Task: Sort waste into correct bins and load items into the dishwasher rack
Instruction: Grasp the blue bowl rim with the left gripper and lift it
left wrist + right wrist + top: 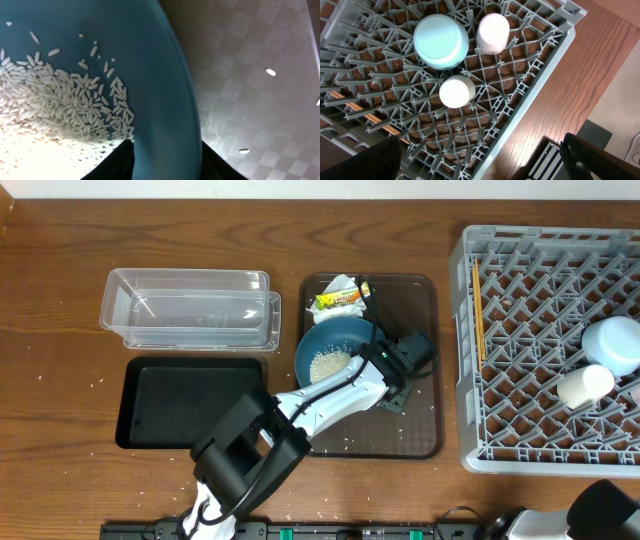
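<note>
Two left gripper (pixel 167 150) fingers straddle large dark-blue bowl (pixel 150 60) rim, I judge to dump loose white rice grains (pixel 65 100) | clamped: cannot tell | right gripper (pixel 480 160) gaping above grey lattice rack (pixel 530 95).

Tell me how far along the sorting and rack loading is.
Done: the light-blue bowl, white cups and chopsticks sit in the dishwasher rack. In hand: the left gripper straddles the rim of the dark-blue bowl, rice inside. Left: snack wrapper and tissue lie on the brown tray; the clear tub and black tray look empty.
</note>
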You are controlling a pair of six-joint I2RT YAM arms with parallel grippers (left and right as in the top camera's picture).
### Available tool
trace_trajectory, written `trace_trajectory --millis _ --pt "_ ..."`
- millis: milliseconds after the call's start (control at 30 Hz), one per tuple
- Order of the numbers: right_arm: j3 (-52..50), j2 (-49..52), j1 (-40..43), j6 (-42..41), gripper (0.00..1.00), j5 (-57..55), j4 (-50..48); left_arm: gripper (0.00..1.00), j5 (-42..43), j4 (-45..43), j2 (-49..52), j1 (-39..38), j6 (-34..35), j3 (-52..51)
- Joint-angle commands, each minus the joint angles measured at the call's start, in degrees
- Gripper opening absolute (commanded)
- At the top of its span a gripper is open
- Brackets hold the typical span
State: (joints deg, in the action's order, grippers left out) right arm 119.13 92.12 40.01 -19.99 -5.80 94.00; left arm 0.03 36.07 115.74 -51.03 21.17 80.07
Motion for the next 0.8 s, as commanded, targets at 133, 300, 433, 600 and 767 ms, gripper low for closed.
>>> trace_trajectory --millis 133,300,433,600,767 --pt "0.0 0.0 0.5 -0.8 0.99 0.0 0.1 0.31 -0.1 -0.6 0.3 0.2 0.5 -0.2" --pt "0.0 0.0 0.5 -0.8 0.99 0.0 0.1 0.22 -0.1 0.6 0.3 0.2 0.5 1.0" --pt "0.0 0.0 0.5 -0.8 0.99 0.0 0.1 0.12 -0.1 2.6 -0.4 0.2 0.5 2.8" --pt "0.0 0.0 0.5 -0.8 0.99 0.0 0.1 0.07 -0.1 3.7 -3.7 0.2 1.5 3.0" --pt "0.0 0.0 0.5 -0.8 0.99 0.0 0.1 0.06 -0.1 4.7 -9.3 0.2 3.7 3.0"
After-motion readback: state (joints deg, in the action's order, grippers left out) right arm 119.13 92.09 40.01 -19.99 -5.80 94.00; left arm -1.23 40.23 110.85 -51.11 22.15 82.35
